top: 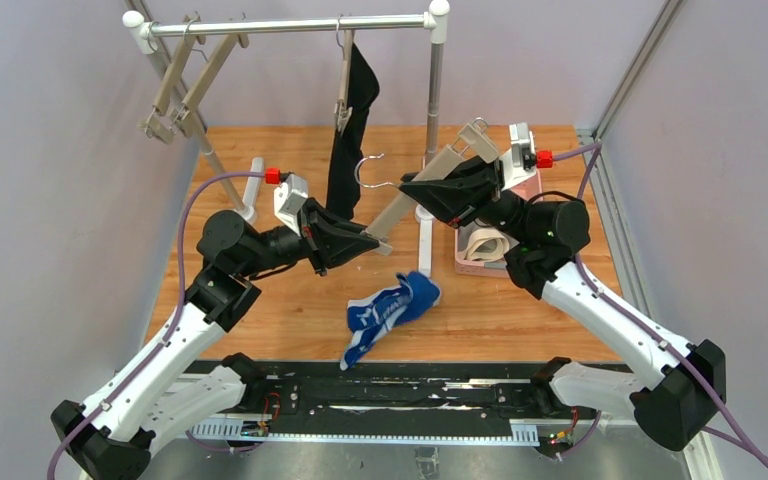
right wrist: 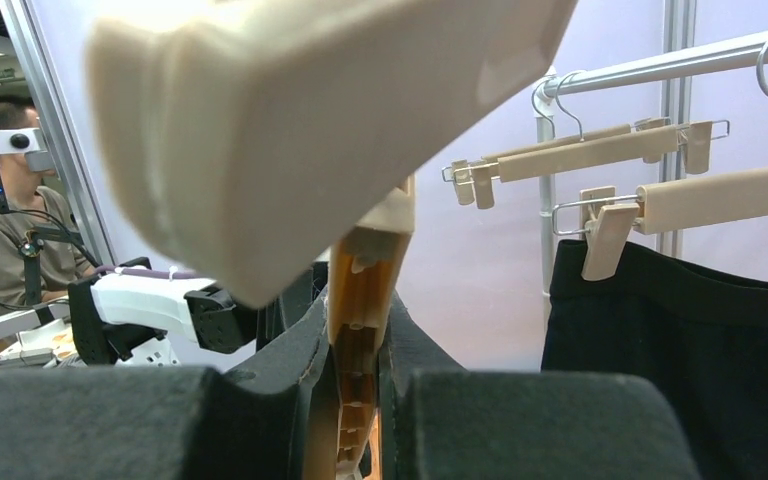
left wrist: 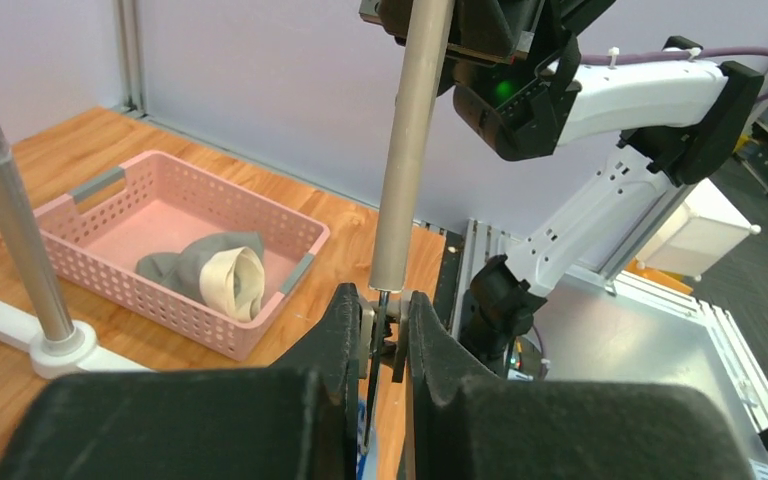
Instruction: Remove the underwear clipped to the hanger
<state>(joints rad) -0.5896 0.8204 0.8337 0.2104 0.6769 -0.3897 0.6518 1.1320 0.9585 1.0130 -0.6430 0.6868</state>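
A beige clip hanger (top: 438,168) is held slanted above the table between both grippers. My right gripper (top: 412,188) is shut on its bar (right wrist: 365,300). My left gripper (top: 374,243) is shut on the clip at its lower end (left wrist: 388,312). No cloth is on this hanger. The blue briefs (top: 390,308) lie crumpled on the table below. The grey briefs with beige waistband (left wrist: 215,275) lie in the pink basket (left wrist: 100,195). The black briefs (top: 353,130) hang clipped to a hanger on the rail and also show in the right wrist view (right wrist: 680,350).
The clothes rack rail (top: 290,25) crosses the back, with two empty hangers (top: 185,85) at its left end. The rack post (top: 433,100) and white foot (top: 426,240) stand beside the basket (top: 530,185). Walls close in on both sides.
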